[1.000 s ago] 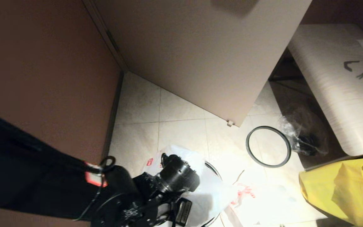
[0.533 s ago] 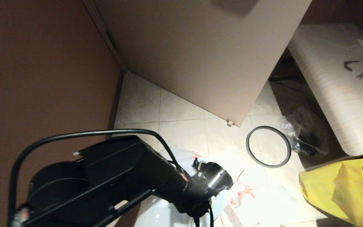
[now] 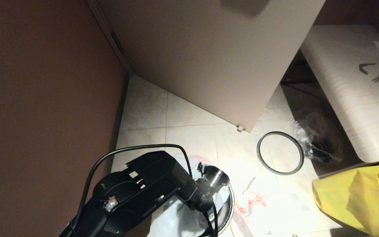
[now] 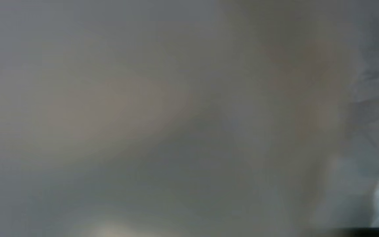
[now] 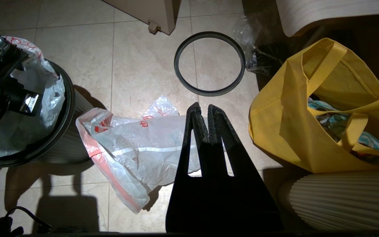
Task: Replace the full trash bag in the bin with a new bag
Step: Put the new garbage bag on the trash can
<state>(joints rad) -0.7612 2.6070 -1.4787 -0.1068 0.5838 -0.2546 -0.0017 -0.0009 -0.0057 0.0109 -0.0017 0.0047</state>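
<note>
The bin point(image 5: 65, 131) stands on the tiled floor, its rim point(image 3: 231, 210) showing low in the head view. The new bag point(image 5: 46, 87) sits in it, white film bulging over the edge point(image 3: 173, 220). My left arm's wrist point(image 3: 213, 177) reaches down into the bag's mouth; its fingers are hidden in the film, and the left wrist view is only a grey blur. The old trash bag point(image 5: 137, 138) lies crumpled on the floor beside the bin point(image 3: 268, 205). My right gripper point(image 5: 203, 110) hangs shut and empty above the old bag's edge.
The grey rim ring point(image 3: 280, 153) lies on the floor beyond the old bag. A clear film bag point(image 3: 317, 141) with dark things lies under a pale table point(image 3: 344, 85). A yellow tote point(image 5: 308, 108) and a ribbed white object point(image 5: 341, 197) stand at the right. A cabinet door point(image 3: 209, 59) is behind.
My left arm has swung up and over the bin, then drawn its wrist back down into the bag's mouth. Ring, old bag and tote have not moved.
</note>
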